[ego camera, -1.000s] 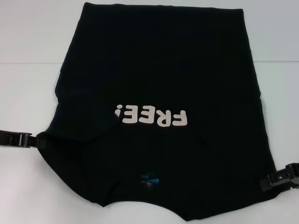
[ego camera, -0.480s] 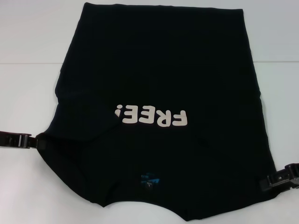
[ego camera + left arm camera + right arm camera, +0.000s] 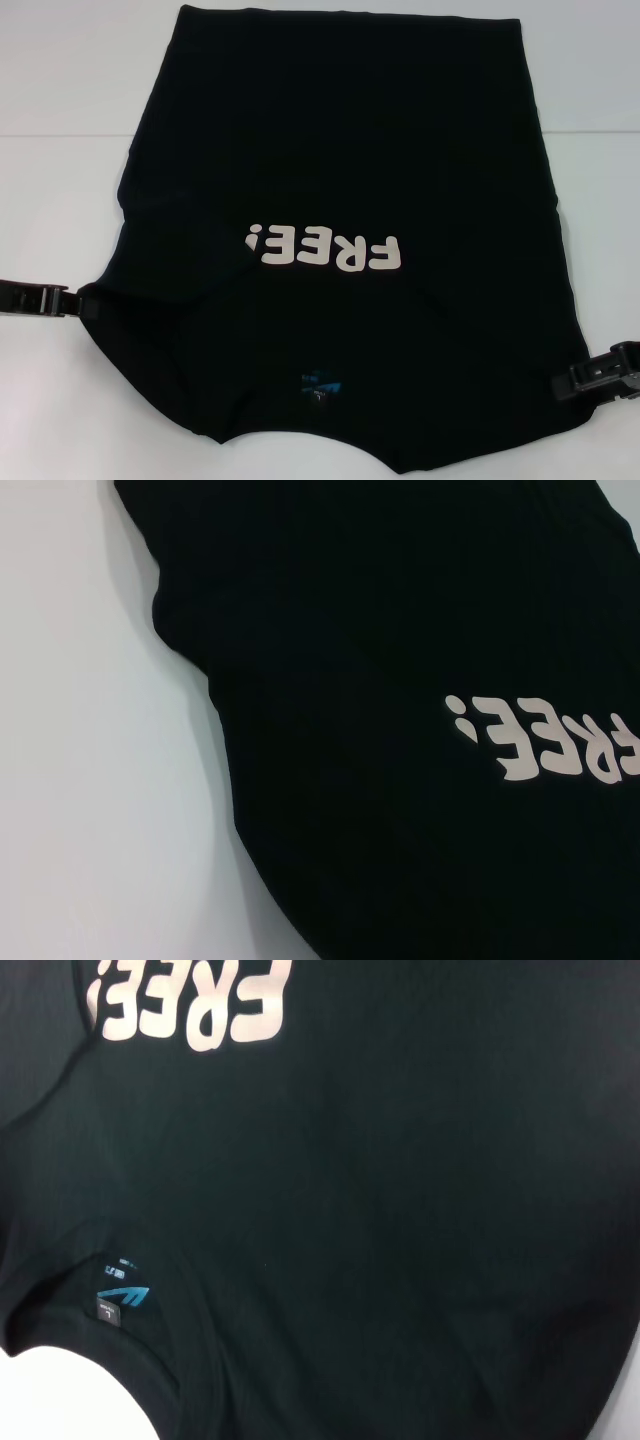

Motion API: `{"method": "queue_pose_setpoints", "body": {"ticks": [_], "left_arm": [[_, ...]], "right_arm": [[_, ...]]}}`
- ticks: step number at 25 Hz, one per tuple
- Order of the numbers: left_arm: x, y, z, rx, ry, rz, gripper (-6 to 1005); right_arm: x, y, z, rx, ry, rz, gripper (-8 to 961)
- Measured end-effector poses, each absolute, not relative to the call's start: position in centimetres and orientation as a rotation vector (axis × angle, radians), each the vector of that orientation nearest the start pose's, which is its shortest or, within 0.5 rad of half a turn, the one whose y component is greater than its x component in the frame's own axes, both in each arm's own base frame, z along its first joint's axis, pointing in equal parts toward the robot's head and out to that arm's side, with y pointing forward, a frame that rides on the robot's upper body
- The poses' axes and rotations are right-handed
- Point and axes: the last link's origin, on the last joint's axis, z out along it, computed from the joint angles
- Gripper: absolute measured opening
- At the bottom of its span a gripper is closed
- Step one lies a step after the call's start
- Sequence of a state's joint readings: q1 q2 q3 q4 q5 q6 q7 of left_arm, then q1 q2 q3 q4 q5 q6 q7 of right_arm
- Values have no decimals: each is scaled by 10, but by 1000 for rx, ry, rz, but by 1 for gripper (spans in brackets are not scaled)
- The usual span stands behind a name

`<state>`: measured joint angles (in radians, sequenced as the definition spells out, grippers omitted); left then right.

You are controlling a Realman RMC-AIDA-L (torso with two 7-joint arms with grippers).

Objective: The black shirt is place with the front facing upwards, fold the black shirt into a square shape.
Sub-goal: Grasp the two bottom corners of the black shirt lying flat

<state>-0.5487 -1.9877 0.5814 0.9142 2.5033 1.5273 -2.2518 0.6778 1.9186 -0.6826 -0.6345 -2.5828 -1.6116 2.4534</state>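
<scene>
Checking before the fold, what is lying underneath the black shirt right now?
The black shirt lies on the white table, which shows all around it. Anything beneath the cloth is covered and cannot be seen.

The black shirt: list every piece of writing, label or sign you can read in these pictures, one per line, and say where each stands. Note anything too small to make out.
"FREE!": white rounded lettering on the front of the black shirt, upside down in the head view.
Small black neck label inside the collar: it bears a logo mark and tiny print, too small to read.
</scene>
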Motion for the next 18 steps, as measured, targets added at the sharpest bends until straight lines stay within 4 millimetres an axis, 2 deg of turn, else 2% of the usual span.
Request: {"method": "queue_pose_setpoints", "body": {"ticks": [18], "left_arm": [[-321,345,80,-2250,-1553,-137,17]], "right_arm": [[308,342,40,-2305,1905,-147,758]]}}
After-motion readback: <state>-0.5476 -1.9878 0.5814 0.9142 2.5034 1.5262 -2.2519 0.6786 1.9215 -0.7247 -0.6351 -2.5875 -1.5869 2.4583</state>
